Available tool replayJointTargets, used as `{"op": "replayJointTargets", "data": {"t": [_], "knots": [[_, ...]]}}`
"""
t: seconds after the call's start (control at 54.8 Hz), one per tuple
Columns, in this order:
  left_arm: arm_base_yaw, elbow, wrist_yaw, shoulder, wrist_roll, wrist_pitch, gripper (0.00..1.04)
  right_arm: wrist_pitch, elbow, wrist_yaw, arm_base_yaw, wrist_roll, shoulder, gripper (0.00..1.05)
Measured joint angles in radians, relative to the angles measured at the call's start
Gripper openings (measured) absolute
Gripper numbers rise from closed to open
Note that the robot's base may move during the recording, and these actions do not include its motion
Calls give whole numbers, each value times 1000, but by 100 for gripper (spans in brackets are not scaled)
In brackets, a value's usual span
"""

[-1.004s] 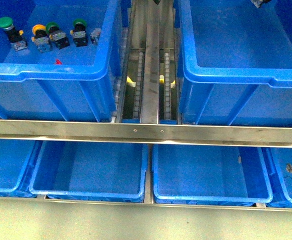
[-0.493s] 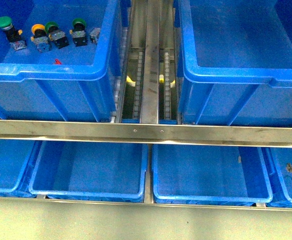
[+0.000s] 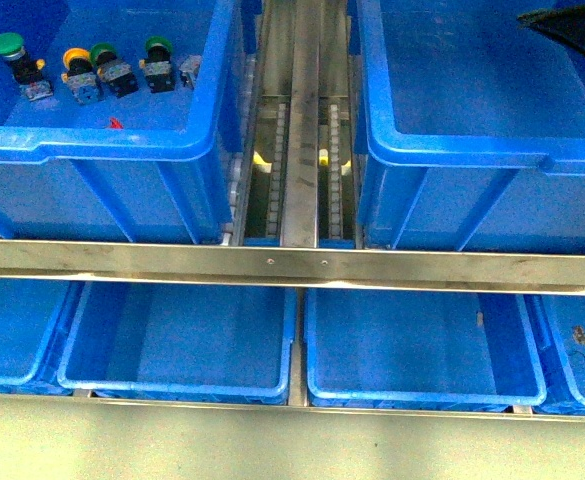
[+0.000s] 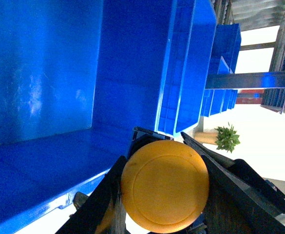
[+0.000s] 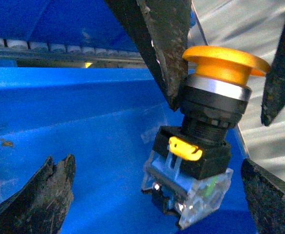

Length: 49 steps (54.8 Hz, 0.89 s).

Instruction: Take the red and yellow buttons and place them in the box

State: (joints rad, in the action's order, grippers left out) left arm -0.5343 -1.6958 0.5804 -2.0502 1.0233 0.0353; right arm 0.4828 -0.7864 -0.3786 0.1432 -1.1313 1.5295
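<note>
We log the left gripper (image 4: 161, 146) closed on a yellow button (image 4: 164, 185), cap toward the wrist camera, blue bin walls (image 4: 45, 73) behind. The right gripper (image 5: 220, 113) is open and empty. The button (image 5: 205, 126) hangs tilted above the floor of the box (image 3: 462, 150), near the far right corner in front view.

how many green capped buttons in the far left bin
3, in a row: leftmost green button, middle green button beside a yellow button, rightmost green button. None visibly hidden.
</note>
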Motion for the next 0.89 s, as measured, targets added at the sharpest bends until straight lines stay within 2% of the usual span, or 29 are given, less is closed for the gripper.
{"op": "replayJointTargets", "data": {"t": [0.475, 0.822, 0.895], "knots": [[5, -2, 3, 0, 3, -2, 34, 17, -79, 19, 2, -6, 61, 97], [8, -2, 8, 0, 2, -2, 34, 24, -80, 33, 9, 25, 61, 48], [8, -2, 8, 0, 2, -3, 34, 26, -80, 38, 10, 29, 61, 43]]}}
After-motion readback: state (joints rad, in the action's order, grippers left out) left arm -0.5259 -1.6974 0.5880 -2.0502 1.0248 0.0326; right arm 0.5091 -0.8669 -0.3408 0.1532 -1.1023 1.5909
